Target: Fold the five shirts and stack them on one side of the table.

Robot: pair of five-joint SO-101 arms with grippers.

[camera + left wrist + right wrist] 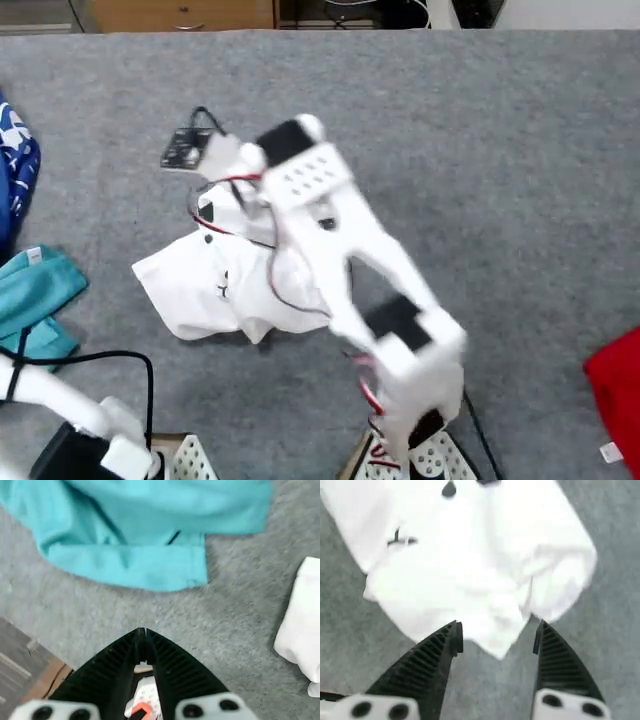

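I am on the fold-the-white-shirt step. The white shirt (470,555) lies bunched up near the middle of the gray surface (500,150), a little toward the left edge and the near edge. It is not a neat flat square yet, so I think the fold is not done. My right arm (330,230) hangs over it. My right jaws are part open, with nothing in them, and a corner of the white cloth pokes in between the two tips. My left jaws are shut tight and hold nothing. They sit high over bare surface near the left edge, with the teal shirt (140,530) just in front of them. The teal shirt lies at the left edge, and a blue shirt (15,170) lies at that same edge, closer to the far left corner. I think that is the side for the stack. A red shirt (615,385) waits at the right edge, close to the near right corner, well apart from the others. For the next move I think my right jaws need to go down and close on that white corner, and pinch cloth, not the surface. Then I can lift the flap and lay it over. I must pull softly, or the whole shirt may slide and bunch up more.
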